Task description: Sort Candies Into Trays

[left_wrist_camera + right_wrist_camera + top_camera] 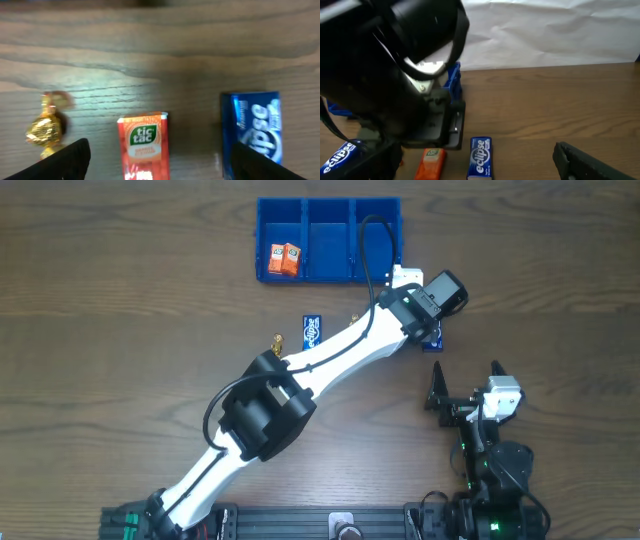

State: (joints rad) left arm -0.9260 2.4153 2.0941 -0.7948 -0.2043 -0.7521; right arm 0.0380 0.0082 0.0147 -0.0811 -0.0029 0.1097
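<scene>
The left jaws stand wide over the wooden tabletop [200, 50], the small orange plastic candy box [142, 145] lying between them, its long axis across their closing line. A gold foil-wrapped sweet [45, 127] and a flat blue mint box [255, 131] flank it, one by each finger.

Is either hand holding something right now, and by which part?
Nothing. The left hand is open over the orange rectangular candy box without touching it; the right hand is open, empty.

Two orange boxes [281, 260] lie in the blue tray [330, 240]'s left compartment.
</scene>
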